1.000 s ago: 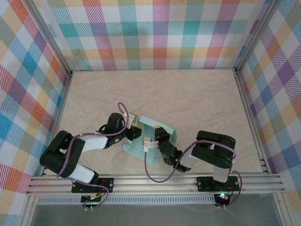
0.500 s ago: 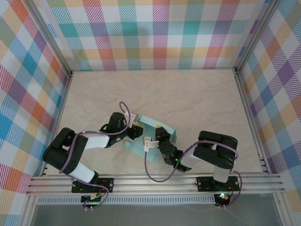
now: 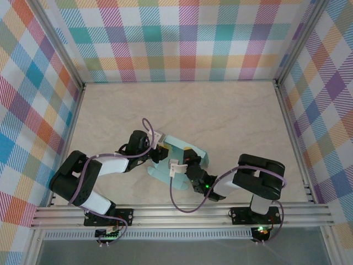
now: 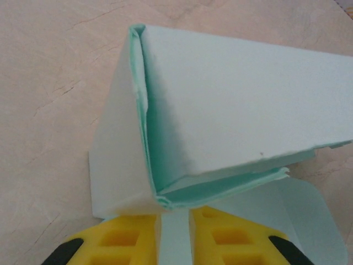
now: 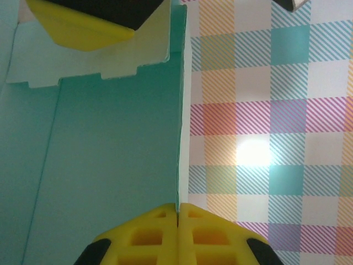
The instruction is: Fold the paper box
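Matt, smooth paper box (image 4: 237,105)

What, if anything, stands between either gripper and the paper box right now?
Nothing visible does. The left gripper has a strip of the paper box between its fingers, and the right gripper is shut on the thin edge of a panel of the same card.

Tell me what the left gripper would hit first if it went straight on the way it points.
The paper box: its folded corner sits right ahead of the left gripper, seemingly almost touching, though depth is hard to judge.
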